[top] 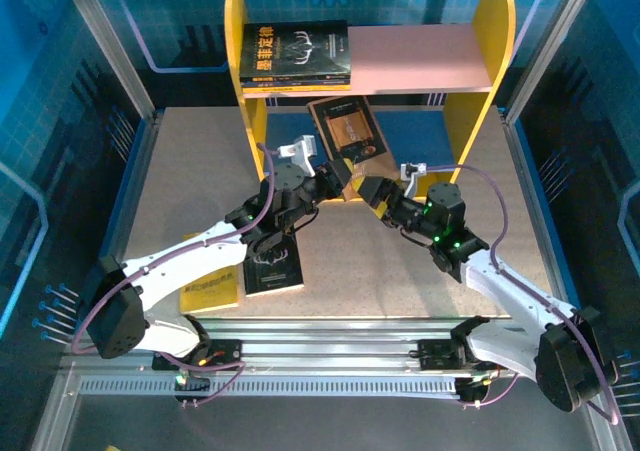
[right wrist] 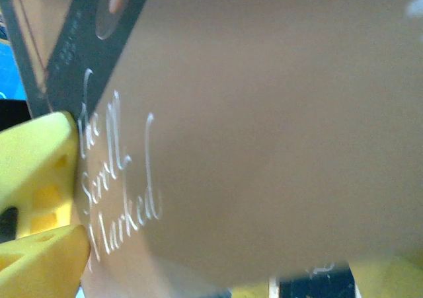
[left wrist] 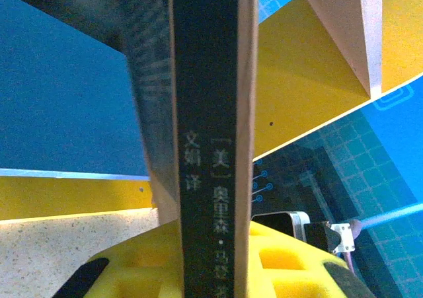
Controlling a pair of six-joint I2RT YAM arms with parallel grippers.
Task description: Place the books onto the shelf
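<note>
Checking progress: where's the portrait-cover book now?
Top view, centre: the portrait-cover book tilts up before the blue lower board of the shelf, near edge gripped by the left hand, right hand beside it.

The left arm [top: 200, 241] reaches forward and rightward from its base. Its wrist is turned so that the left gripper [top: 335, 181] points toward the right gripper [top: 368, 187], which sits just beside it. The left gripper's yellow fingers [left wrist: 125, 268] are clamped tight on the edge of a book [top: 345, 129] that rises ahead of the fingertips. The right arm [top: 500, 281] stretches forward and leftward, with its elbow bent. Its yellow fingers [right wrist: 36, 159] are spread wide, and the book's cover lies close across them. Whether they touch the cover cannot be told.
</note>
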